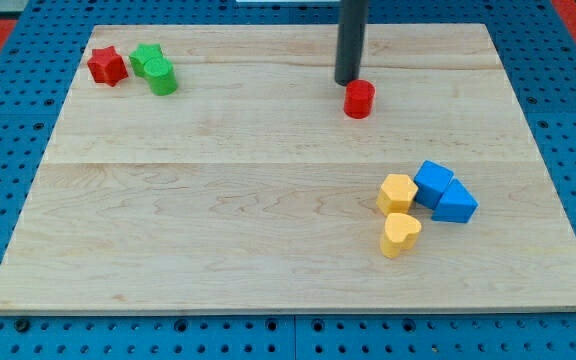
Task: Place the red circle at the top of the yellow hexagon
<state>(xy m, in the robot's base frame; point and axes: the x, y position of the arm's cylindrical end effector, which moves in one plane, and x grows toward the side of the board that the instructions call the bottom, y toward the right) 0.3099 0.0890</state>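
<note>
One red circle (pixel 359 99) sits toward the tabletop's (pixel 218 230) top, well apart from the yellow hexagon (pixel 397 192) | my tip (pixel 347 81) just beside its upper-left, no hand fitted | push gently down-right, stopping short of the blue blocks (pixel 443 192).

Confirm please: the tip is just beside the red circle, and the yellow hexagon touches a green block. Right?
Not quite. The camera view shows the yellow hexagon touching a blue block, not a green one. My tip is indeed just beside the red circle.
</note>
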